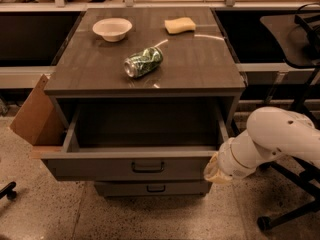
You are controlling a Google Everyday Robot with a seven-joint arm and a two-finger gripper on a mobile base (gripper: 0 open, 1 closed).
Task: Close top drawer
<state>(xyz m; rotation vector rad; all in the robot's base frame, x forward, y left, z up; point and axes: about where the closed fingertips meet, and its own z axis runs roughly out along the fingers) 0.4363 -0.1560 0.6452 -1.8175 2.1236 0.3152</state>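
The top drawer point(95, 167) is pulled out of the grey cabinet and looks empty inside. Its flat front panel carries a dark centred pull handle point(148, 167). My gripper point(216, 170) is the tan end of the white arm point(272, 141). It sits at the right end of the drawer's front panel, close against its corner. I cannot tell whether it touches the panel.
On the cabinet top point(200, 69) lie a crushed green can point(143, 62), a white bowl point(112, 29) and a yellow sponge point(180, 25). A lower drawer front point(155, 188) shows below. A cardboard box point(32, 115) stands left, and chair legs point(287, 216) right.
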